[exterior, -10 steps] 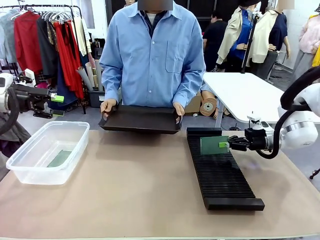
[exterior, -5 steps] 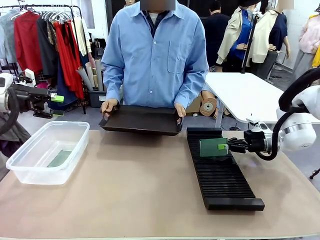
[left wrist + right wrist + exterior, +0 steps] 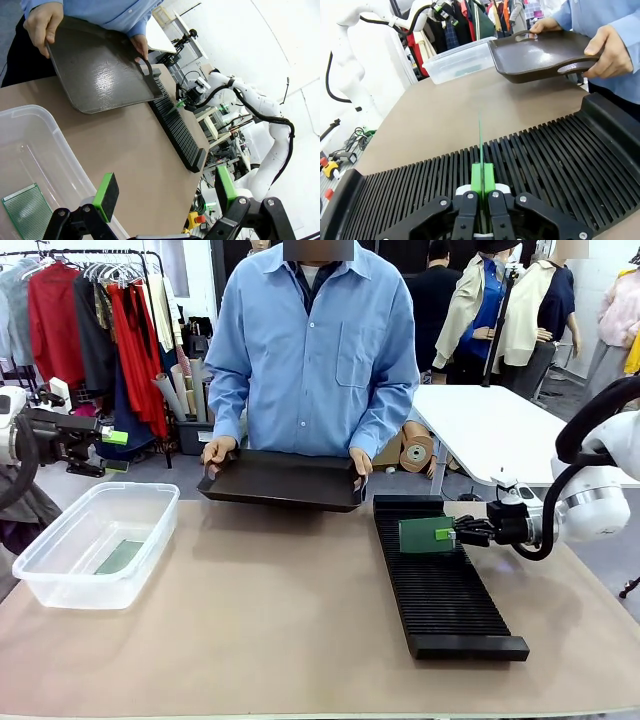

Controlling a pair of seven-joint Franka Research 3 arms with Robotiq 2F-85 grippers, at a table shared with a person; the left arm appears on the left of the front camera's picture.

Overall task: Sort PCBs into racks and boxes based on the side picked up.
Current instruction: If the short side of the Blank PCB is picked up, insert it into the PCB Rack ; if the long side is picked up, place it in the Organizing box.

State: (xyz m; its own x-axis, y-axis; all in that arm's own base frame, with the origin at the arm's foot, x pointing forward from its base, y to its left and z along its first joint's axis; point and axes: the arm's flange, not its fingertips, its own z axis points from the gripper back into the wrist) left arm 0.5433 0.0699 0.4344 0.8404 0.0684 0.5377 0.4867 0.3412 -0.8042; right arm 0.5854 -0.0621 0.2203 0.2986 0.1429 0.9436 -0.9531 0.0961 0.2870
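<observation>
My right gripper is shut on the edge of a green PCB, held upright with its lower edge at the slots of the long black rack. In the right wrist view the PCB shows edge-on between the green pads of the gripper, lined up with the rack's grooves. I cannot tell whether it sits in a slot. A second PCB lies flat in the clear box at the left. My left gripper hangs open over that box, above the PCB.
A person at the far side holds a shallow black tray with both hands, tilted over the table's far edge. The tan tabletop lies between box and rack. A clothes rail stands behind the left arm.
My right gripper has lowered the PCB slightly toward the rack's slots. The left arm, the box and the person's tray have stayed put.
</observation>
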